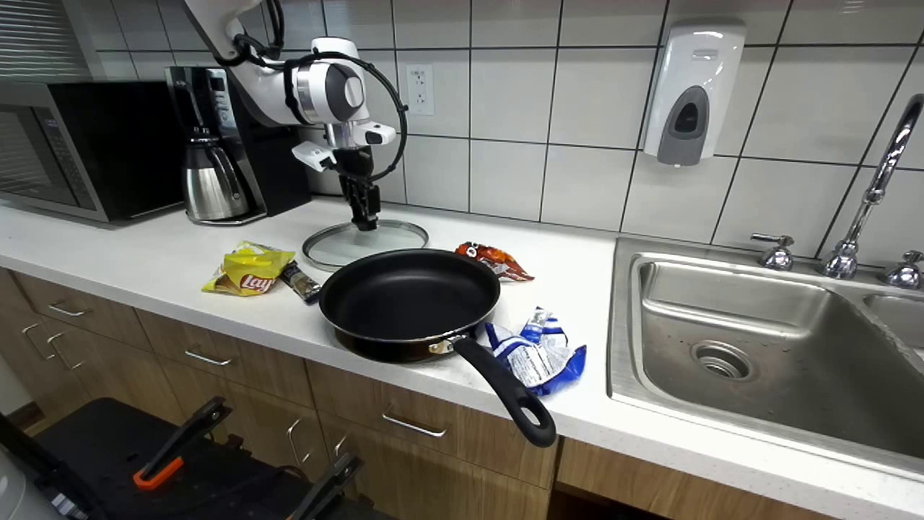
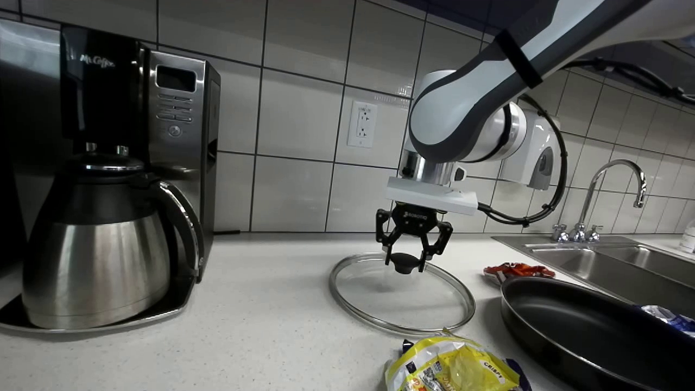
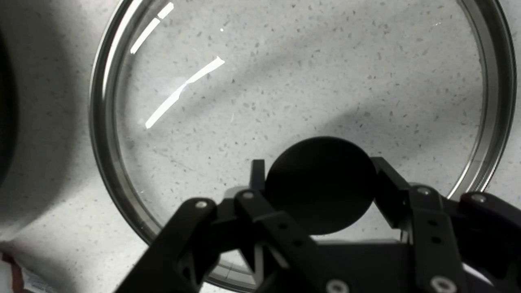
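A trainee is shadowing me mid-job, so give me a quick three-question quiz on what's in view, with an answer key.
1. What does the black two-fingered end effector have between its fingertips?
2. True or false: the black round frying pan is covered.
3. Which colours has the crumpled, glossy packet nearest the pan's long black handle? A. yellow and red; B. orange and black; C. blue and white.

Key:
1. The black round knob of the clear glass lid with a metal rim.
2. False: the pan is uncovered; the lid is beside it, not on it.
3. C.
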